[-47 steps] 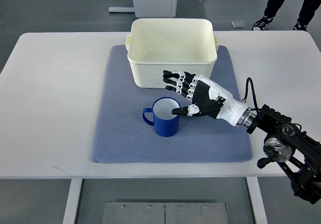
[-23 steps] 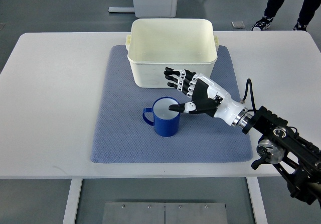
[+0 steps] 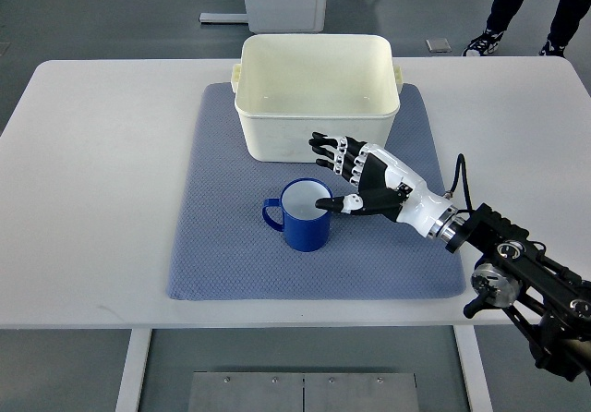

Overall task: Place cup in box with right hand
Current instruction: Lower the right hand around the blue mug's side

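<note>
Table (image 3: pixel 102 172): white top, rounded corners; its left third is bare from far edge to near edge.

Mat (image 3: pixel 222 236): blue-grey textured cloth, lying flat at the middle of the table. White margin shows along its left, near and right edges. The near strip of the mat, in front of the cup, carries nothing.

Cup (image 3: pixel 305 216): blue outside, pale inside, upright on the mat near its centre, handle turned to the picture's left. It stands just on the near side of the box and apart from it; a narrow band of mat shows between the two.

Box (image 3: pixel 319 135): cream, rectangular, open-topped, with small lugs at its left and right rims. It sits on the far half of the mat, its back edge reaching past the mat's far edge. The interior shows only bare walls and floor.

Right hand (image 3: pixel 355 174): black and white, entering from the lower right on a dark arm. Fingers (image 3: pixel 329 150) are spread and extended toward the box's near wall; the thumb tip lies at the cup's right rim. The hand is unclenched and holds nothing.

Person: dark trouser legs and shoes (image 3: pixel 480 42) on the floor beyond the table's far right corner.
</note>
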Robot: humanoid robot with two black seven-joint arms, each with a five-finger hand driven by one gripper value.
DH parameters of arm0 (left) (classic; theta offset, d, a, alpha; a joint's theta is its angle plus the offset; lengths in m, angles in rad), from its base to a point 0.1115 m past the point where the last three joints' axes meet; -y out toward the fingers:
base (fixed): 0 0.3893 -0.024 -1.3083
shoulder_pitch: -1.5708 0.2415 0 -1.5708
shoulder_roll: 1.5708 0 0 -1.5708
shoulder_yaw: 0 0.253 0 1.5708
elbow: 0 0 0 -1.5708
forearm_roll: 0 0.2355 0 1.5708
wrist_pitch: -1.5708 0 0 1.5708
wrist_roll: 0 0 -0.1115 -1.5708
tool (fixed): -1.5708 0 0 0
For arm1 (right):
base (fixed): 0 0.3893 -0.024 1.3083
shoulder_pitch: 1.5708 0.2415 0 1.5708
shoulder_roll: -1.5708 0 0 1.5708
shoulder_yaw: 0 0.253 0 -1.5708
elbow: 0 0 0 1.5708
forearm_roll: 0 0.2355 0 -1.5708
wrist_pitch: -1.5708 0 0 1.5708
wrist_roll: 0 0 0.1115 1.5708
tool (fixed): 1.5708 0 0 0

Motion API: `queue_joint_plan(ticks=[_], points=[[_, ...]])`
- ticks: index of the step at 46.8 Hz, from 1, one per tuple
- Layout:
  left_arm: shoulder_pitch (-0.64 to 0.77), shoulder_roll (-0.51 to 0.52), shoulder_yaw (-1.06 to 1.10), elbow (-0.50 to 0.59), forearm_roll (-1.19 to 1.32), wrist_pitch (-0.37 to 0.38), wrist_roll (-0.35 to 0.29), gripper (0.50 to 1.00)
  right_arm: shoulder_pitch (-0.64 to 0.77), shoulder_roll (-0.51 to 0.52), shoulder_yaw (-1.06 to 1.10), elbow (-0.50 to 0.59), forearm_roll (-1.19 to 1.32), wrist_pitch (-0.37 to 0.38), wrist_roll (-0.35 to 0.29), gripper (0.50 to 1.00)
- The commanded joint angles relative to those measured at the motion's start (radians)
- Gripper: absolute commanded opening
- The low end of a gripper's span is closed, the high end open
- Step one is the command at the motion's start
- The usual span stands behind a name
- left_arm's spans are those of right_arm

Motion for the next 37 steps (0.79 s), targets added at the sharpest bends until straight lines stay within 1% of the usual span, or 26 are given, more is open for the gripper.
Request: queue_joint_plan(ticks=[1,16,22,37], points=[[0.001,0.0,0.0,0.0,0.0,0.0,0.0,1.0,0.0,0.0,-0.008,-0.002,-0.001,-0.012,0.002,0.993],[0.001,0.0,0.0,0.0,0.0,0.0,0.0,1.0,-0.002,0.009,-0.057,-0.022,-0.001,-0.036,0.028,0.993],[0.001,0.0,0.001,0.0,0.0,0.0,0.0,1.0,0.001,0.009,-0.073,-0.048,-0.002,-0.053,0.056,0.993],[-0.001,0.0,0.0,0.0,0.0,0.0,0.0,1.0,0.003,0.034,-0.077,-0.059,-0.004,-0.067,0.059,0.993]])
